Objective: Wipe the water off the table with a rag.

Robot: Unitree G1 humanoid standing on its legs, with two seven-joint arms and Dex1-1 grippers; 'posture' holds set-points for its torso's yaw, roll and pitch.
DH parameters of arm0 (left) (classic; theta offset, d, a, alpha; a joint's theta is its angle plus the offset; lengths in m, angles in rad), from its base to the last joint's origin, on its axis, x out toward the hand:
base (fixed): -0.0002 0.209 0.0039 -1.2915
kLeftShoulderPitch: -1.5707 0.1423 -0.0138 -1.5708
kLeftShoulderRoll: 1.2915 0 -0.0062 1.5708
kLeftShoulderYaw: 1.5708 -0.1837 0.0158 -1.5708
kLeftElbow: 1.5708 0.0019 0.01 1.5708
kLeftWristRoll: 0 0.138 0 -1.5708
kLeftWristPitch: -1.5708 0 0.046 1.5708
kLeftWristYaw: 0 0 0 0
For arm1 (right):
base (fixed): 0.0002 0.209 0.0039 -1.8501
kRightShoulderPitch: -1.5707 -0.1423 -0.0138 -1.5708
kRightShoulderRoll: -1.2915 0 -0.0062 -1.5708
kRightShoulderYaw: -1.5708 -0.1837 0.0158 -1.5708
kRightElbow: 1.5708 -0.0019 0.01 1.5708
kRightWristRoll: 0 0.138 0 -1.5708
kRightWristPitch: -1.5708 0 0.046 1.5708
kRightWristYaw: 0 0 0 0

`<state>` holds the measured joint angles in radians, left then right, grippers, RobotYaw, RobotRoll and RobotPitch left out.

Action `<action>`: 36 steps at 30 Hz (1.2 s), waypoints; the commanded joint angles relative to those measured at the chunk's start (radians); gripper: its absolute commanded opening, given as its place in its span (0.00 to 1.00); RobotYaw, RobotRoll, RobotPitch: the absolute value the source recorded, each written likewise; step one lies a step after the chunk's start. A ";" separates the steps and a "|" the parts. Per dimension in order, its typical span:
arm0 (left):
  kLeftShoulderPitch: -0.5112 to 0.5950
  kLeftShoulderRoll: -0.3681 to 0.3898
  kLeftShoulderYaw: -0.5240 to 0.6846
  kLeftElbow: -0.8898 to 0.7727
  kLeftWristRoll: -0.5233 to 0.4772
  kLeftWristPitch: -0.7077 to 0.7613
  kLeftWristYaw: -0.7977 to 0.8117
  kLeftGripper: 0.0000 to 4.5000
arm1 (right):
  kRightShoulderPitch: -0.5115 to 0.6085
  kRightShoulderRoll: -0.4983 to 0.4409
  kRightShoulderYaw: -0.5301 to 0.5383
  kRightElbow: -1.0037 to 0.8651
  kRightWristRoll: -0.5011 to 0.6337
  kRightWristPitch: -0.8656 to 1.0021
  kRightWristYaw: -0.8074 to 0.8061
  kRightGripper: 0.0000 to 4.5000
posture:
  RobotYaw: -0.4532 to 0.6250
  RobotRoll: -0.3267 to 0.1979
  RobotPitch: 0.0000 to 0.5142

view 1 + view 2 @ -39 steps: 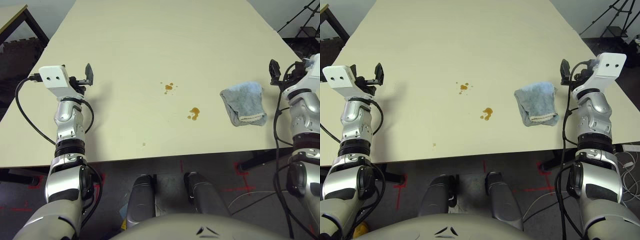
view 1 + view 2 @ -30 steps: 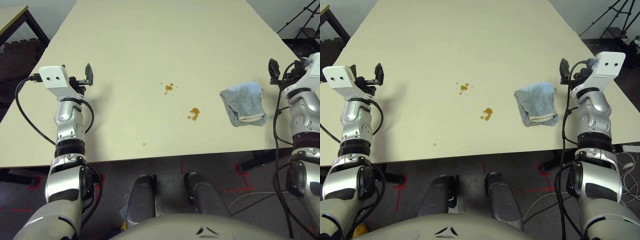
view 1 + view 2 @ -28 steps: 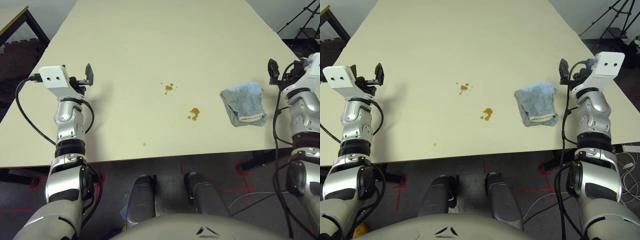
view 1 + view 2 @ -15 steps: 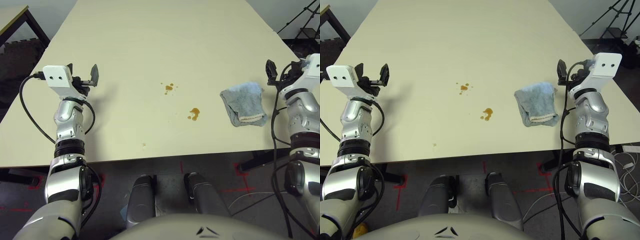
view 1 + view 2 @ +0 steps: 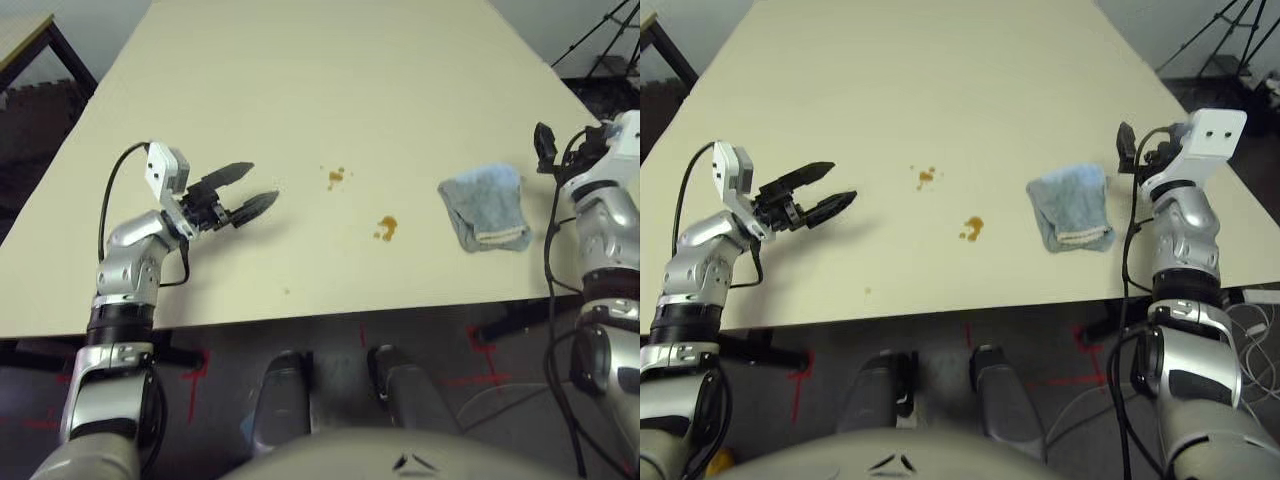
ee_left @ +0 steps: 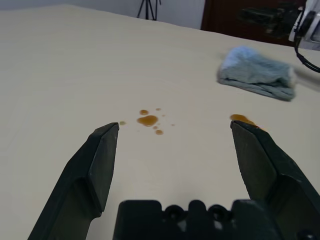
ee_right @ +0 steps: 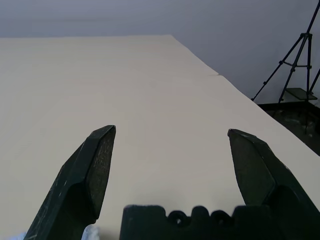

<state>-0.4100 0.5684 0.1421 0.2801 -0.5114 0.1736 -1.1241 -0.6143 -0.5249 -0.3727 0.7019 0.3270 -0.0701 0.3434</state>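
We see the left gripper (image 5: 252, 190) low over the table (image 5: 300, 80), jaws spread wide, pointing toward the water (image 5: 336, 178), whose two amber clusters sit mid-table, the nearer one (image 5: 386, 228) closer to the rag (image 5: 486, 208). The rag lies crumpled flat on the right side, untouched. Our right gripper (image 7: 170, 150) hovers just beside the rag's far right corner, jaws spread wide too

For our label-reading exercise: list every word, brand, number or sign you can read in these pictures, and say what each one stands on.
None: no text can be read anywhere.
The table, the rag and the left gripper bear no lettering.
Red marks on the floor are lines, not letters.
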 commanded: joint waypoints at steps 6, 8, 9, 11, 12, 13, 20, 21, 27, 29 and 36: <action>-0.015 -0.009 -0.024 0.010 0.028 -0.012 -0.020 1.00 | 0.108 -0.062 -0.025 -0.266 0.165 0.395 0.131 0.99 | 0.30 0.62 0.24; -0.014 -0.011 -0.023 0.010 0.030 -0.014 -0.019 1.00 | 0.145 -0.066 -0.015 -0.341 0.185 0.481 0.138 0.99 | 0.30 0.62 0.25; -0.013 -0.012 -0.022 0.009 0.030 -0.014 -0.019 1.00 | 0.159 -0.067 -0.012 -0.368 0.190 0.517 0.136 0.99 | 0.30 0.62 0.25; -0.012 -0.014 -0.021 0.008 0.032 -0.015 -0.019 1.00 | 0.183 -0.062 -0.005 -0.398 0.192 0.577 0.128 0.99 | 0.30 0.62 0.25; -0.011 -0.014 -0.020 0.007 0.032 -0.015 -0.018 1.00 | 0.192 -0.058 -0.003 -0.410 0.192 0.601 0.127 0.99 | 0.30 0.62 0.26; -0.010 -0.015 -0.019 0.005 0.033 -0.014 -0.017 1.00 | 0.199 -0.053 -0.001 -0.418 0.191 0.618 0.126 0.99 | 0.30 0.62 0.26; -0.004 -0.018 -0.016 -0.009 0.033 -0.013 -0.008 1.00 | 0.226 -0.023 0.040 -0.444 0.179 0.695 0.141 0.99 | 0.31 0.62 0.26; -0.003 -0.018 -0.016 -0.011 0.033 -0.013 -0.008 1.00 | 0.228 -0.021 0.044 -0.446 0.177 0.700 0.143 0.99 | 0.31 0.62 0.26; -0.003 -0.017 -0.014 -0.015 0.034 -0.012 -0.004 1.00 | 0.233 -0.018 0.081 -0.430 0.159 0.720 0.161 0.99 | 0.31 0.62 0.26; -0.003 -0.016 -0.014 -0.018 0.034 -0.012 -0.003 1.00 | 0.238 -0.017 0.098 -0.425 0.146 0.722 0.166 0.99 | 0.32 0.62 0.26; 0.000 -0.019 -0.015 -0.026 0.033 -0.012 0.001 1.00 | 0.248 -0.016 0.147 -0.417 0.111 0.736 0.201 0.99 | 0.32 0.62 0.27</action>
<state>-0.4213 0.5524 0.1337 0.2779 -0.4881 0.1641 -1.1288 -0.3833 -0.5443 -0.2611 0.2762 0.4502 0.6437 0.5254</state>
